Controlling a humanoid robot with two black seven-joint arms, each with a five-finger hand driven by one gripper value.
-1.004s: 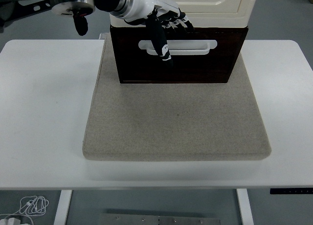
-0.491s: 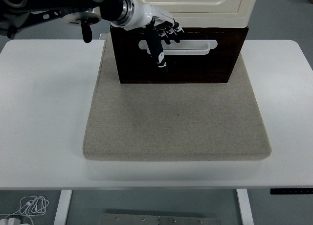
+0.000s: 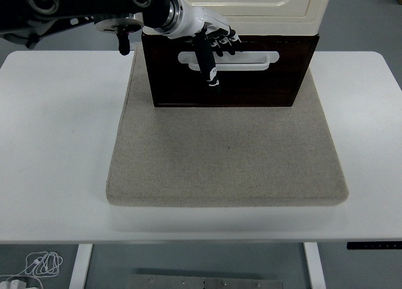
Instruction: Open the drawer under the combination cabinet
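Item: combination cabinet (image 3: 264,1), cream-coloured, standing at the far edge of the grey felt mat (image 3: 226,151). Only its lower part shows; the top is cut off by the picture's upper edge.

Item: drawer (image 3: 230,69), dark brown, directly under the cabinet, its front face turned toward the near side of the mat. The drawer's lower edge rests on the mat's far portion. The front looks to stand slightly forward of the cabinet face above it; how far it is drawn out cannot be told from this angle.

Item: drawer handle (image 3: 242,59), white, a long horizontal bar with rounded ends, set in the upper half of the drawer front, roughly centred.

Item: left hand (image 3: 210,41), white palm with black fingers, reaching in from the left of the drawer on a black arm. The fingers are open and spread in front of the left part of the handle; one black finger hangs straight down across the handle and over the drawer face. The grip is not closed on the handle.

Item: white table (image 3: 56,144), carrying the mat, bare on either side of the drawer.

Item: coiled white cable (image 3: 41,264), on the floor, well below and left of the drawer.
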